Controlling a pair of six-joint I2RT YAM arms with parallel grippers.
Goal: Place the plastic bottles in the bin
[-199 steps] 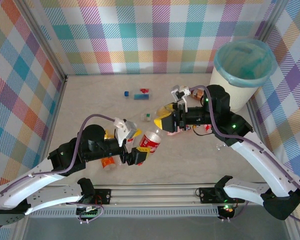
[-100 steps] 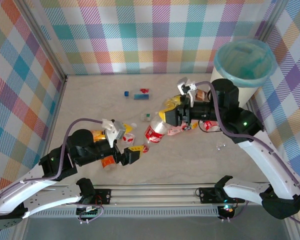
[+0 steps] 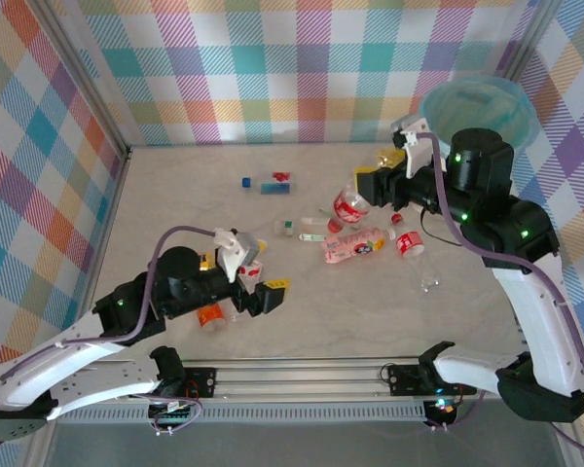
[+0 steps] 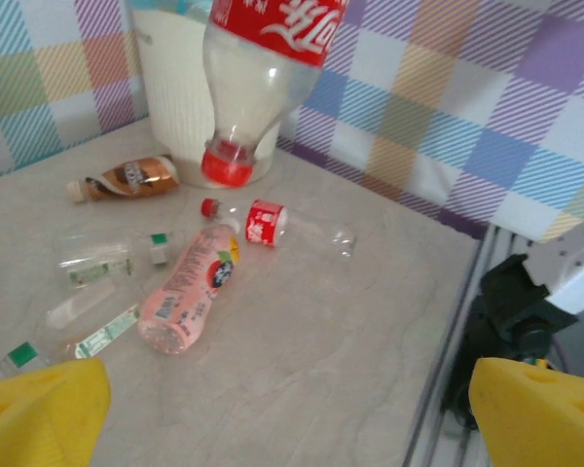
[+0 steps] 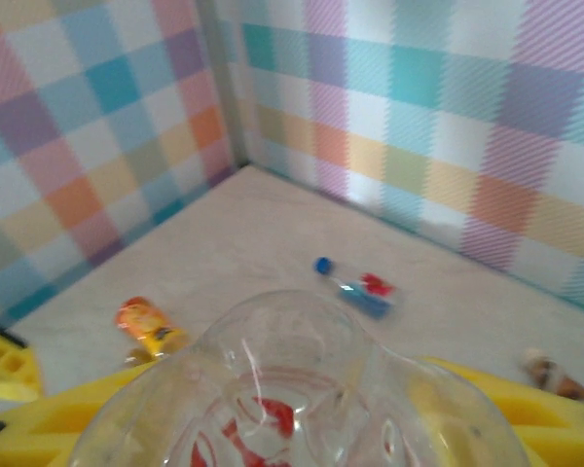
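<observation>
The overhead cam lays out the whole table [image 3: 175,204]. The bin [image 3: 430,105] sits in the far right corner, partly behind the right arm [image 3: 526,253]. Loose plastic bottles are scattered mid-table, like the pink bottle [image 3: 353,243] lying on its side.

The left wrist cam adds stuff you can't make out from above: the bin's cream wall, a brown bottle [image 4: 127,178] lying right by its base, and a couple of clear green-capped bottles [image 4: 107,258] next to the pink one. The right wrist cam looks the other way, toward the far left corner. It picks up an orange bottle [image 5: 148,326] and a small blue-capped bottle [image 5: 355,287] lying on the table.

Pincers: the right gripper [image 3: 370,183] is clamped on a clear red-label bottle [image 3: 348,206]. The bottle is up off the table with its red cap pointing down, just left of the bin and not over it. In its own cam the yellow fingers [image 5: 467,409] hug the bottle's clear base on both sides. The left gripper [image 4: 290,409] has its yellow pads [image 4: 39,409] spread wide with nothing between them, over the near-left part of the table.
</observation>
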